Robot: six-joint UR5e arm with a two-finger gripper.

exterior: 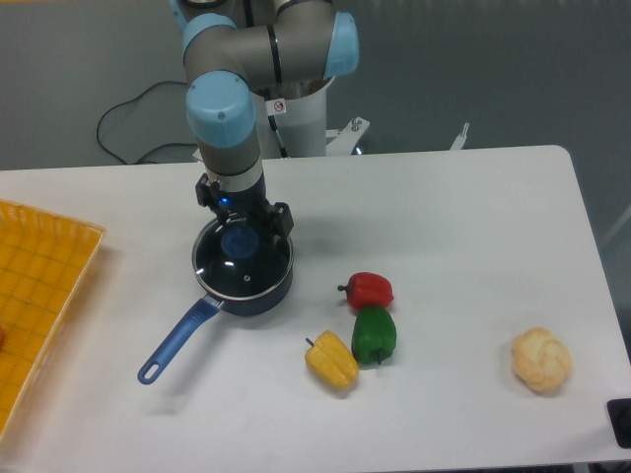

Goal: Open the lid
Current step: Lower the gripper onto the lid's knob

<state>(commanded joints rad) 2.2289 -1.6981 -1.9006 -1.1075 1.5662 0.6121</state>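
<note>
The lid (244, 268) is a round clear glass disc with a thin metal rim, and it lies flat on the dark blue saucepan (258, 299). Its blue centre knob (239, 242) shows just under my gripper (240, 235). The gripper points straight down over the centre of the lid, at the knob. The jaws are open, not closed on the knob. The saucepan's long blue handle (175, 341) points to the front left.
A red pepper (370, 290), a green pepper (374, 335) and a yellow pepper (332, 361) lie to the right front of the pan. A bread roll (541, 360) lies at the far right. A yellow basket (39, 296) stands at the left edge.
</note>
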